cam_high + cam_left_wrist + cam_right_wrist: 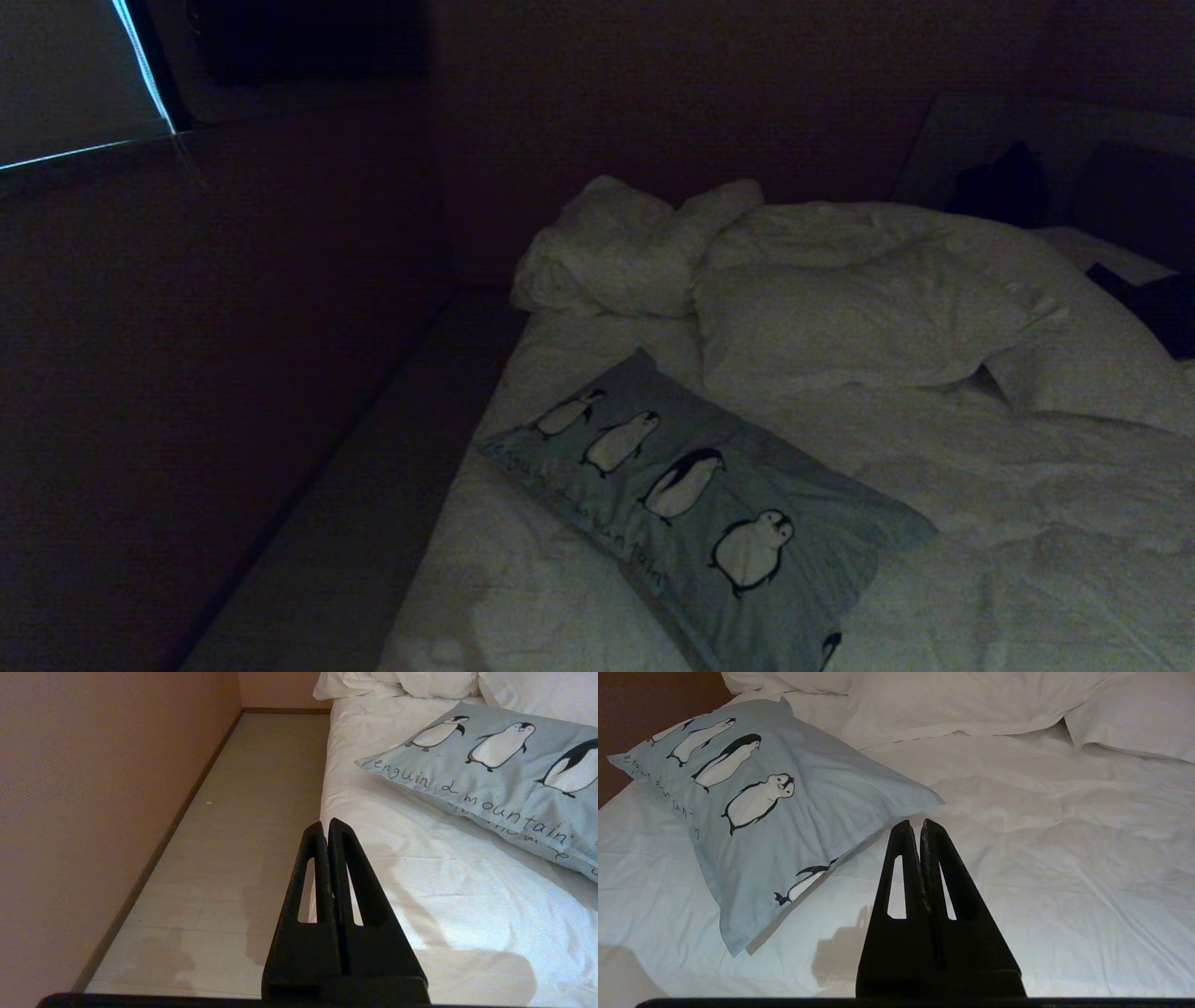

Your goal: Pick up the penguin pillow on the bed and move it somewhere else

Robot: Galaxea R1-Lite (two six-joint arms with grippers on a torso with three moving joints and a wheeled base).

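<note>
Item: your left gripper (325,823), fingers pressed together, empty, poised over the bed (444,896) edge by the floor (243,826).
Item: your right gripper (914,825), likewise closed and empty, above the sheet just beside the penguin pillow (780,793).
Pillow lies flat near the bed's left edge, below the white pillows (840,308).
Head view shows neither arm; only the left wrist view shows the script legibly.
</note>
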